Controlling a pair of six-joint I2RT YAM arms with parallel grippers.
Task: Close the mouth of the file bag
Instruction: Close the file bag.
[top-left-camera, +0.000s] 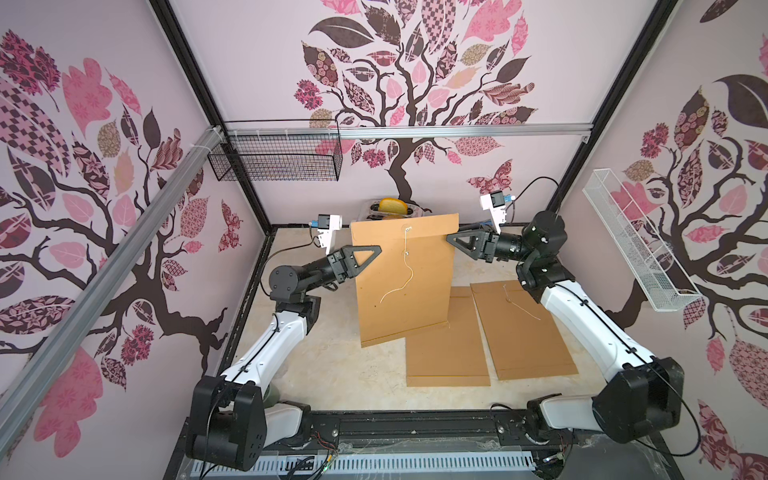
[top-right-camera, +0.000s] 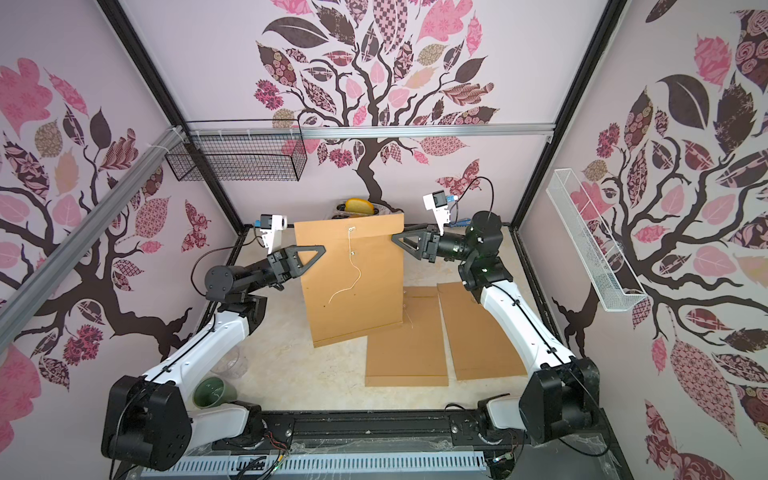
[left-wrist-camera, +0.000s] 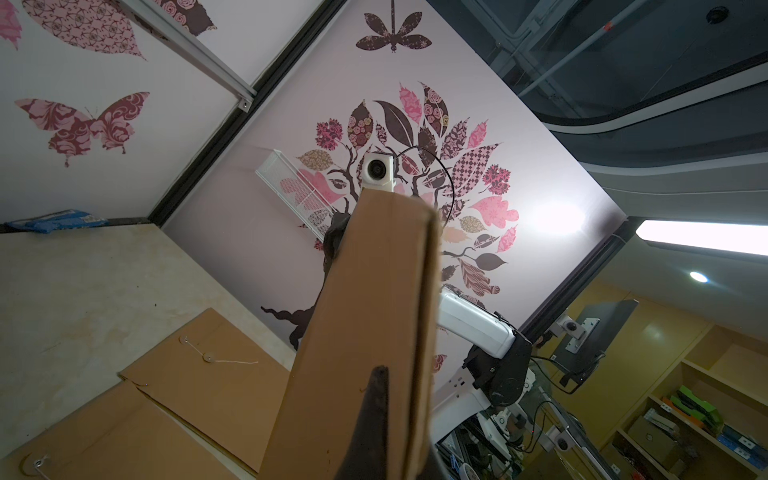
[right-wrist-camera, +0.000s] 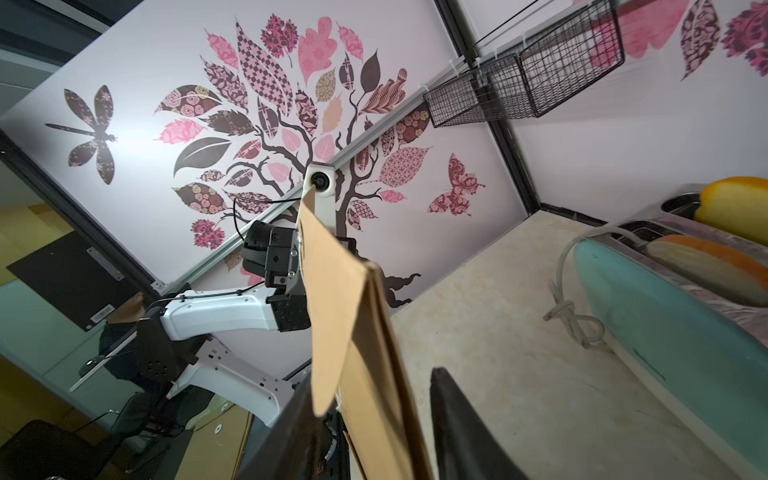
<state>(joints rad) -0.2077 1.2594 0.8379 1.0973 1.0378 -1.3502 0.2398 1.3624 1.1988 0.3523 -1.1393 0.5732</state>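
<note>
Bright, even light; glare is cast on the pale patterned wall (left-wrist-camera: 557, 216) behind the blurred brown paper file bag (left-wrist-camera: 374, 311).

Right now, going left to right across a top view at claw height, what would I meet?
left claw → raised file bag → right claw → white mesh tray

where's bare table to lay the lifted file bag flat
Free: the table strip between the left arm and the flat file bags, up to the front rail. Crowded: right half under those bags; toaster at the back.
</note>
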